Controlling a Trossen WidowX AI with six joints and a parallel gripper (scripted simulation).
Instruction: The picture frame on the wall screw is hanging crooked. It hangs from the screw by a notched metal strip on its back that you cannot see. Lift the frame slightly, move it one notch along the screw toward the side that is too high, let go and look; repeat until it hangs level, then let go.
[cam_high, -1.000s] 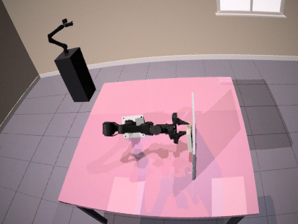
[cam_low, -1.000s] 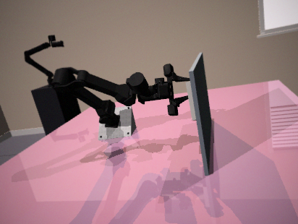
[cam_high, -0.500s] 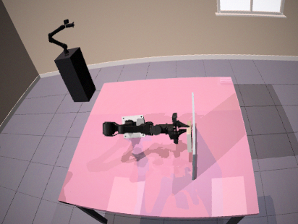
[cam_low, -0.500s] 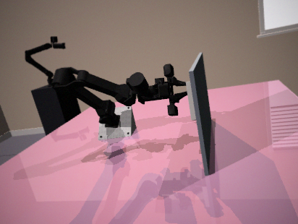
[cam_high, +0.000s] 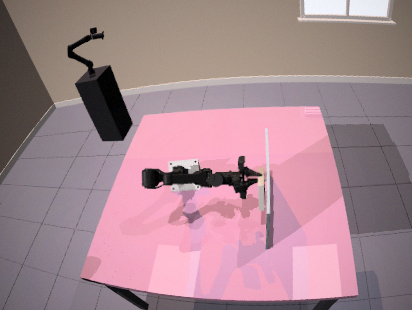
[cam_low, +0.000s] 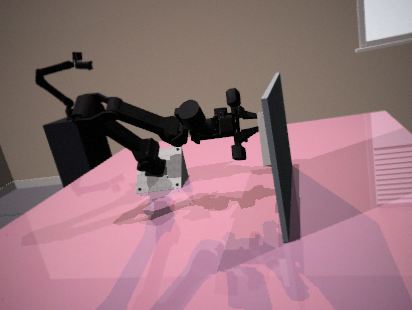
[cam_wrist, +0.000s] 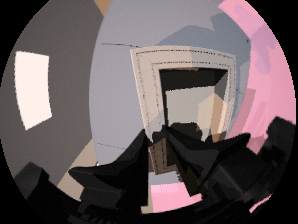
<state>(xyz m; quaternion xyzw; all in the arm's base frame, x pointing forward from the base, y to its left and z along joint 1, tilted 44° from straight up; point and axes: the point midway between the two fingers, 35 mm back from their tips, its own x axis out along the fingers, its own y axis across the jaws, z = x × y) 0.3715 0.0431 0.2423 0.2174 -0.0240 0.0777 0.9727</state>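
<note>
end effector (cam_high: 260, 176) (cam_low: 257, 121) (cam_wrist: 154, 129) reaches level from the arm (cam_high: 187, 178) (cam_low: 137, 116), gripping the frame (cam_high: 261, 192) (cam_low: 265, 145) (cam_wrist: 142, 95).

One frame (cam_high: 261, 197) (cam_low: 265, 150) (cam_wrist: 141, 95), two arms (cam_high: 212, 178) (cam_low: 140, 119).

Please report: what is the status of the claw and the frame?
Claw shut on picture frame. Frame in front of upright panel. No obstruction seen between them.
</note>
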